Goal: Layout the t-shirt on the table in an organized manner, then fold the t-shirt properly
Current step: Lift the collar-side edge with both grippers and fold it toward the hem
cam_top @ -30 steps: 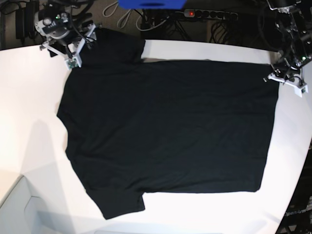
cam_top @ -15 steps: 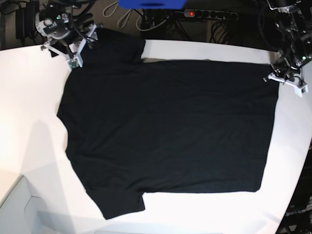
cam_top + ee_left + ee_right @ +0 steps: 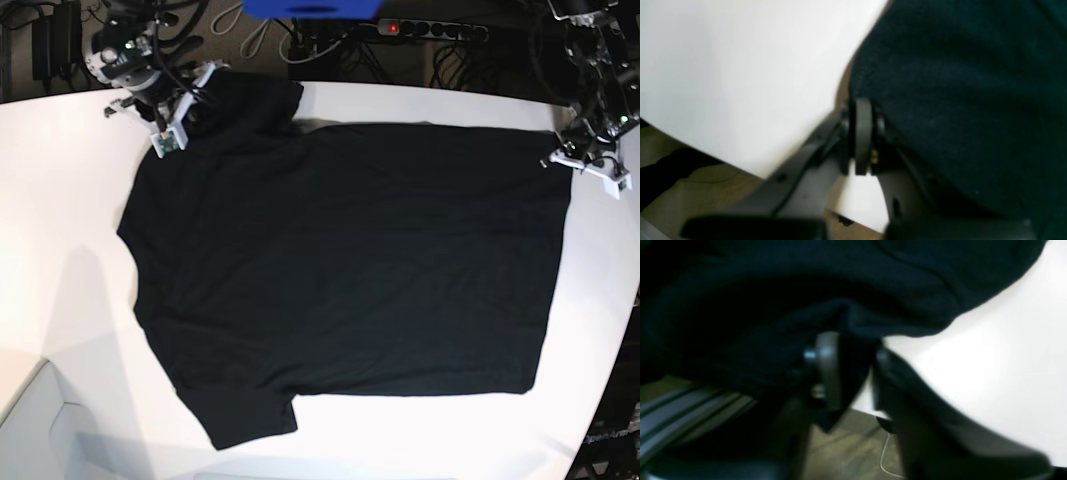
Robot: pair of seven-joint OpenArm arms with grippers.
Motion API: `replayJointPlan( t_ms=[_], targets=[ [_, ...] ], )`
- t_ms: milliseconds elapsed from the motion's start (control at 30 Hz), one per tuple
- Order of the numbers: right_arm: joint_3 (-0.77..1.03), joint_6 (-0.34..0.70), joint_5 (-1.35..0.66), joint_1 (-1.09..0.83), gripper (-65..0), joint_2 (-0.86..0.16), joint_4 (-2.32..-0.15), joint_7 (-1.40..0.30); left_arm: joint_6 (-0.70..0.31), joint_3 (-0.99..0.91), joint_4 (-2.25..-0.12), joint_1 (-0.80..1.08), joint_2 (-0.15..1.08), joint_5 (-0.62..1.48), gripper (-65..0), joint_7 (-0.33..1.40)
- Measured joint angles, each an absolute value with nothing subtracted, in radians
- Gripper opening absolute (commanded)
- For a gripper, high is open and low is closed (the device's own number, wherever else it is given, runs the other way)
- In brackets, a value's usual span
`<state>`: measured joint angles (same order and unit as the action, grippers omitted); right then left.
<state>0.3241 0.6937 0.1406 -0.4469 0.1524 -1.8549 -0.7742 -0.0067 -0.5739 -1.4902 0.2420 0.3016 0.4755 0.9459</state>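
Note:
The black t-shirt (image 3: 340, 260) lies spread flat on the white table (image 3: 60, 200), plain side up, with its sleeves at the left. My right gripper (image 3: 183, 108) is at the far-left sleeve. In the right wrist view a fold of the shirt (image 3: 907, 290) sits between the fingers of that gripper (image 3: 853, 350). My left gripper (image 3: 572, 152) is at the shirt's far-right hem corner. The left wrist view shows this gripper (image 3: 863, 103) with its pads pressed together at the edge of the cloth (image 3: 957, 100).
Behind the table's far edge lie a power strip (image 3: 430, 30), cables and a blue object (image 3: 310, 8). The table edge curves away at the right (image 3: 610, 330). A pale raised surface (image 3: 35, 425) sits at the near left corner.
My right gripper has moved right, onto the far-left sleeve, and is closing on the cloth. The left arm and the rest of the shirt have not moved.

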Motion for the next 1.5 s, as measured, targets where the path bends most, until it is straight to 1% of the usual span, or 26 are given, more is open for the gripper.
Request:
replayJointPlan(
  t_ms=[33, 167, 300, 367, 533, 900, 1100, 1267, 1400, 1500],
  targets=[
    [0.327, 0.694, 0.141, -0.447, -65.0, 0.153, -1.863, -0.782, -0.006, -0.574, -1.504, 0.245, 0.302, 0.476, -65.0, 0.965],
    [0.327, 0.695, 0.16, -0.466, -65.0, 0.159, -1.919, -0.836, -0.006, -0.572, -1.573, 0.273, 0.292, 0.475, -65.0, 1.011],
    [0.332, 0.699, 0.183, -0.477, -65.0, 0.158, -1.978, -0.896, -0.006, -0.572, -1.636, 0.268, 0.293, 0.476, -65.0, 1.005],
    [0.331, 0.699, 0.178, -0.463, -65.0, 0.158, -1.997, -0.895, -0.007, -0.573, -1.658, 0.268, 0.294, 0.477, -65.0, 1.006],
    [0.331, 0.699, 0.179, -0.431, -65.0, 0.158, -1.999, -0.906, -0.007, -0.67, -1.674, 0.267, 0.282, 0.48, -65.0, 1.012],
    [0.331, 0.699, 0.18, -0.279, -65.0, 0.158, -1.999, -0.907, -0.007, -0.673, -1.67, 0.205, 0.281, 0.479, -65.0, 1.013],
    [0.331, 0.699, 0.183, -0.192, -65.0, 0.158, -1.995, -0.905, -0.004, -0.677, -1.668, 0.109, 0.263, 0.483, -65.0, 1.013],
    [0.331, 0.699, 0.183, -0.136, -65.0, 0.158, -1.977, -0.905, -0.004, -0.672, -1.663, 0.067, 0.26, 0.467, -65.0, 1.014],
    [0.331, 0.699, 0.183, -0.103, -65.0, 0.158, -1.942, -0.902, -0.004, -0.67, -1.605, 0.019, 0.26, 0.476, -65.0, 1.012],
    [0.333, 0.699, 0.184, -0.08, -65.0, 0.158, -1.912, -0.897, -0.004, -0.67, -1.517, -0.014, 0.264, 0.471, -65.0, 1.012]
  ],
)
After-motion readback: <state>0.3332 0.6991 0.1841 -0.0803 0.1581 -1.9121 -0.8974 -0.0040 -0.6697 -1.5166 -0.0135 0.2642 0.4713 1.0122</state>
